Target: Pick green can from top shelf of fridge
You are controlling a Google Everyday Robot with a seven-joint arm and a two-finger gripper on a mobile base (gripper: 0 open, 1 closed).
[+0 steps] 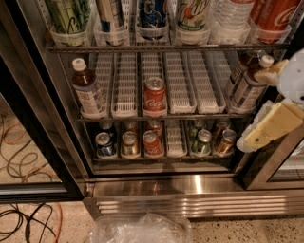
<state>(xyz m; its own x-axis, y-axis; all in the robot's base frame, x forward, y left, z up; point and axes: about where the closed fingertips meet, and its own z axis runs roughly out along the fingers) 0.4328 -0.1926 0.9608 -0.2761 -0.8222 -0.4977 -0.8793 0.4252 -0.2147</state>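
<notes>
The green can (70, 14) stands upright in the leftmost lane tray (71, 37) of the top shelf (166, 48) of the fridge (190, 185), its top cut off by the frame edge. The gripper (260, 135) hangs below the right end of the top shelf, out in front of the racks and well apart from the green can. It is released, not clenched
</notes>
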